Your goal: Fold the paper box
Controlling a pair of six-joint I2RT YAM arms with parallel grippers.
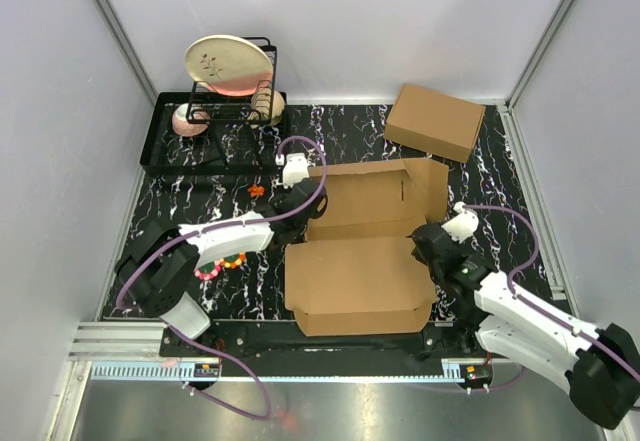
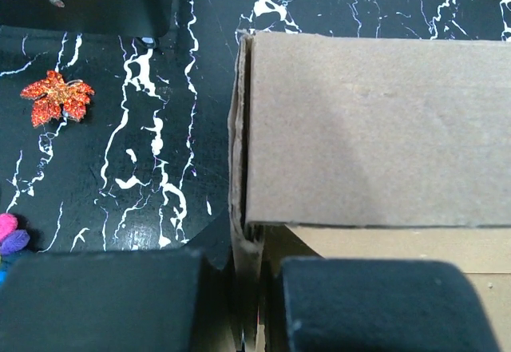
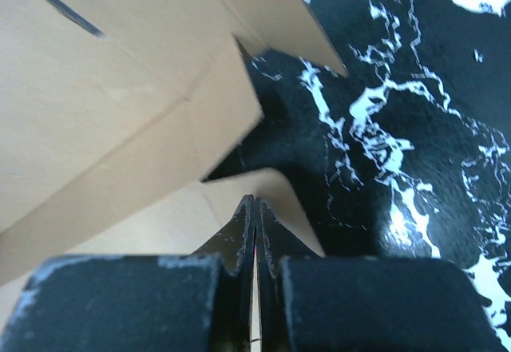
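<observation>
The black, white-veined counter (image 1: 350,136) fills the overhead view. In its middle lies the paper box (image 1: 360,271), plain brown corrugated card, half made: a flat panel near me and shallow walls standing at the back. Only that view shows the finished brown box (image 1: 435,121) at the far right. It also shows the black tray (image 1: 150,146) at far left, carrying a wire rack (image 1: 262,86) with a pale round plate (image 1: 228,64) upright in it.

My left wrist camera gives what the overhead view cannot: my left fingers (image 2: 180,296) are clamped on the raw edge of the box's left wall, one dark pad on each side of the card. A glittery orange leaf (image 2: 56,96) lies on the counter nearby.

My right fingers (image 3: 239,232) are pressed together, tip to tip, at the box's right side above a rounded flap. The view is blurred there, so I cannot tell whether they pinch any card.
</observation>
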